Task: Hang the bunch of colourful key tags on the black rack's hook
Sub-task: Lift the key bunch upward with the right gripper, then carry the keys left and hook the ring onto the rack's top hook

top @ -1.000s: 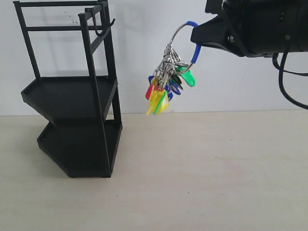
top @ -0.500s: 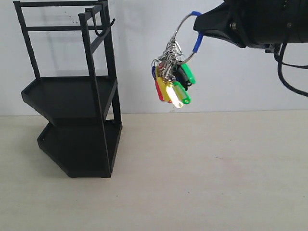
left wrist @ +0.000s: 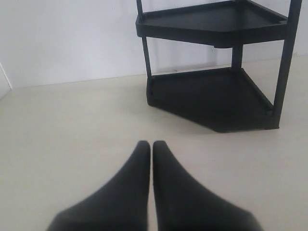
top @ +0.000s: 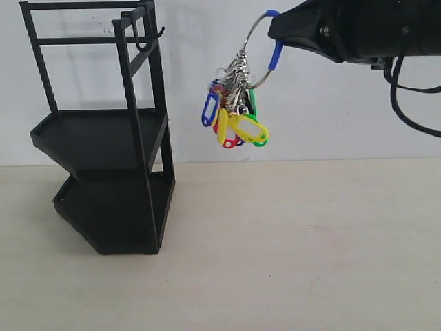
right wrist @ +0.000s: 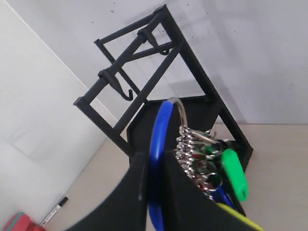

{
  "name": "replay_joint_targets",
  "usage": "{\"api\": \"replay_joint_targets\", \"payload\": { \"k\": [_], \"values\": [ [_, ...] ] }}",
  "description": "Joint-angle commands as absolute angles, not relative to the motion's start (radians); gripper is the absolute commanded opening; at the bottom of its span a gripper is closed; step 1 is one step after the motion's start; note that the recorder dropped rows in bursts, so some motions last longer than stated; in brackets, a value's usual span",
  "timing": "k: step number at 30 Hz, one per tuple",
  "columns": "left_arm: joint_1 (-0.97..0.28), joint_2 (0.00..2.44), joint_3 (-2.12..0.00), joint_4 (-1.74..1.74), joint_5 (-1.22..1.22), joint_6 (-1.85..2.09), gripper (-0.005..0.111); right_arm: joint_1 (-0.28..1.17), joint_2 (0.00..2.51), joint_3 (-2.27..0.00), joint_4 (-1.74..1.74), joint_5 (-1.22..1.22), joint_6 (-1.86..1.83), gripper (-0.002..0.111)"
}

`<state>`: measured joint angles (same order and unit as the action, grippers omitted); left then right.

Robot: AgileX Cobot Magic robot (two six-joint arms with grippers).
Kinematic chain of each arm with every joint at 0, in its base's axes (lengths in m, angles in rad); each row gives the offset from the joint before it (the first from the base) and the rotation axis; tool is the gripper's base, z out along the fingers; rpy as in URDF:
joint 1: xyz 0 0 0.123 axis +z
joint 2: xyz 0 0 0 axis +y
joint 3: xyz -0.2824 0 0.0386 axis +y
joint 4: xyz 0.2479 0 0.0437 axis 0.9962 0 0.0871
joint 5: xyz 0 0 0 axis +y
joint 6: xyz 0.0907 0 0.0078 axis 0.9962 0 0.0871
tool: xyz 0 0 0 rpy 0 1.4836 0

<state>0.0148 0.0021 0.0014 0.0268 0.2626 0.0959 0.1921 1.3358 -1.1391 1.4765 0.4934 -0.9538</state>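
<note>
The colourful key tag bunch (top: 234, 114) hangs mid-carry from the right tool (right wrist: 152, 166), which is clamped on its blue loop (top: 276, 54). Next, slip the loop over the thin hook (right wrist: 125, 93) of the black metal rack (top: 103, 138).

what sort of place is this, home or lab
Probably a robot lab or test bench: a bare pale tabletop, a plain white wall, and the black rack plus the colourful key tag bunch held by the right gripper.

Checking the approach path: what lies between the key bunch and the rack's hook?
Nothing; in the exterior view the stretch between the key bunch and the hook is bare.
</note>
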Motion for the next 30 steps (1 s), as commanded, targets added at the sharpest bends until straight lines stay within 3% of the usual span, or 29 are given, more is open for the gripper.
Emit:
{"api": "replay_joint_targets", "payload": {
  "k": [1, 17, 26, 30],
  "values": [
    [0.014, 0.0, 0.0, 0.023, 0.253, 0.097, 0.004, 0.242, 1.338, -1.152, 1.462, 0.549, -0.994, 0.0],
    [0.014, 0.0, 0.0, 0.023, 0.255, 0.097, 0.004, 0.654, 1.338, -1.148, 1.291, -0.182, -1.154, 0.0],
    [0.014, 0.0, 0.0, 0.023, 0.255, 0.097, 0.004, 0.768, 1.336, -1.145, 1.486, -0.474, -1.339, 0.0],
    [0.014, 0.0, 0.0, 0.023, 0.255, 0.097, 0.004, 0.768, 1.347, -1.151, 1.744, -0.438, -1.765, 0.0]
  ]
}}
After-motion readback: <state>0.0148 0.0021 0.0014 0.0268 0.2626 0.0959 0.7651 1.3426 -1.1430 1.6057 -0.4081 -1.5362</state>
